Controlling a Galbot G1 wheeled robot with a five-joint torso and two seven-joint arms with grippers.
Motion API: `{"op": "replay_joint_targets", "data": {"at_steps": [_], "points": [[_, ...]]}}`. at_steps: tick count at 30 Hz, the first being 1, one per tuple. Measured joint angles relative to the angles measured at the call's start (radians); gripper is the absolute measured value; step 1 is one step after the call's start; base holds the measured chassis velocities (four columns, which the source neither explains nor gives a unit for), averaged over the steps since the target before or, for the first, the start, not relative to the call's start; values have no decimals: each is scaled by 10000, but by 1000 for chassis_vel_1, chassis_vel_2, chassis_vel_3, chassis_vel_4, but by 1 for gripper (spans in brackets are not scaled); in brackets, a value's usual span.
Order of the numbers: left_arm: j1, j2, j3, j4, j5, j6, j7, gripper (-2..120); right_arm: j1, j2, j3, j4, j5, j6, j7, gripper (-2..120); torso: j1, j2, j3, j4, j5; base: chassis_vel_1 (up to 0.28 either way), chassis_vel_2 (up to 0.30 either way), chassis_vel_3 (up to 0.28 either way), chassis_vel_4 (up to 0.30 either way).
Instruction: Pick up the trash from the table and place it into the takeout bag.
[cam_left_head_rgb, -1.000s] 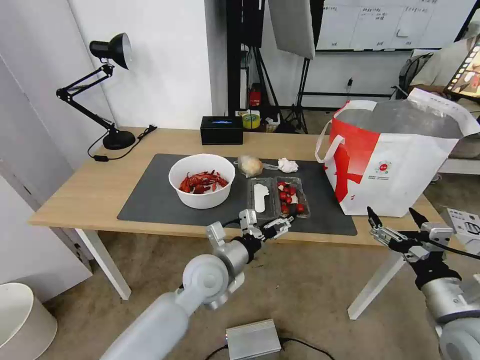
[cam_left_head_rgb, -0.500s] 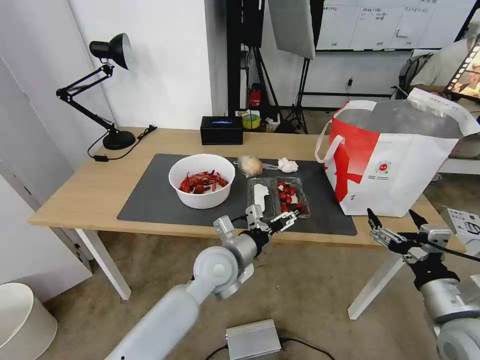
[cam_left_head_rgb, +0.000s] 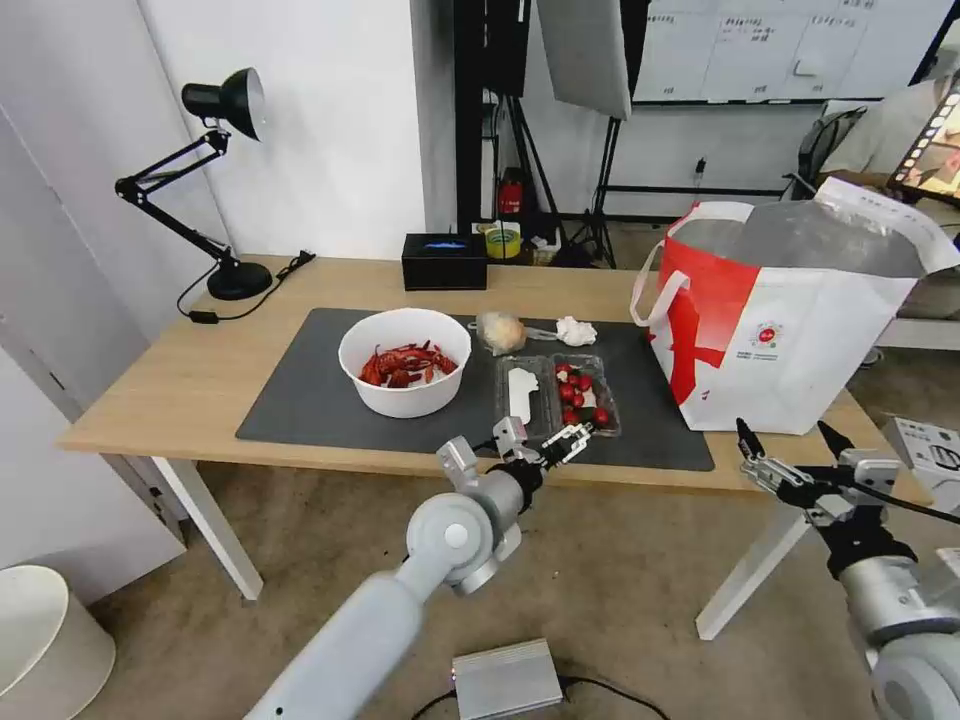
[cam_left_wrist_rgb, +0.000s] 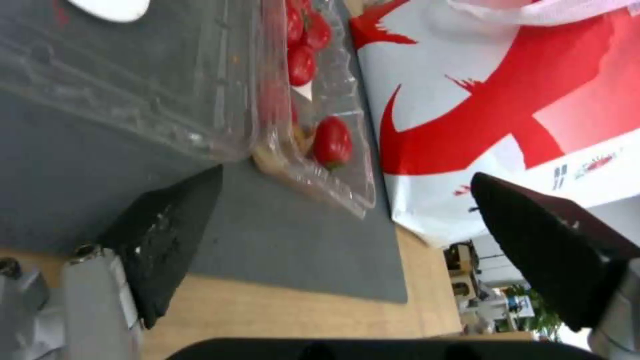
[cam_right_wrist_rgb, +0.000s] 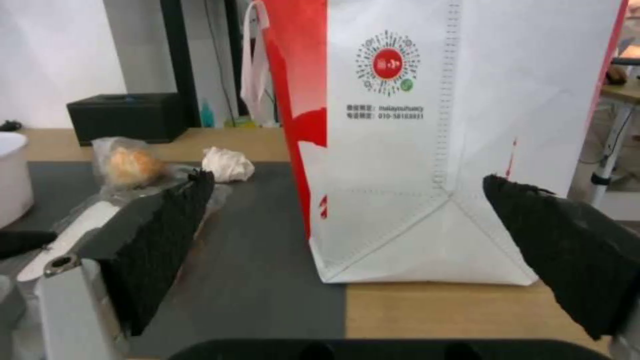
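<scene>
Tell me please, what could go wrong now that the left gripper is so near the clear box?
1. The clamshell box lies open and thin-walled; the open left gripper at its near edge might crush it or tip it, spilling the red bits.
2. The takeout bag stands tall beside the box, so a lifted box may catch on its rim.
3. The right gripper waits open near the bag's corner; any swing could push the bag.

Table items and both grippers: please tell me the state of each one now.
takeout bag: upright, mouth open
clamshell box: lying open, red bits inside
bowl: upright, holds crayfish shells
tissue: crumpled
desk lamp: upright
left gripper: jaws open, near the clamshell box
right gripper: jaws open, empty
</scene>
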Motion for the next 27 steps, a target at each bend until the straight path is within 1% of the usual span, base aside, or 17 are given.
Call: {"op": "replay_joint_targets", "data": {"at_steps": [6, 19, 25, 27], "points": [[-2, -32, -173, 44, 69, -69, -119, 100, 34, 8, 0, -56, -4, 22, 1, 99, -1, -1, 0, 2, 0, 0, 0, 0, 0], [25, 31, -276, 89, 270, -154, -111, 100, 80, 23, -42, -130, -17, 111, 4, 99, -2, 0, -1, 0, -1, 0, 0, 0, 0], [41, 51, -281, 189, 753, -297, -38, 100, 68, 51, -40, -156, -17, 181, -5, 99, -3, 1, -3, -3, -3, 0, 0, 0, 0], [68, 71, -269, 256, 1045, -382, 63, 97, 66, 75, -59, -165, -18, 201, -15, 99, -4, 1, -3, -1, -2, 0, 0, 0, 0]]}}
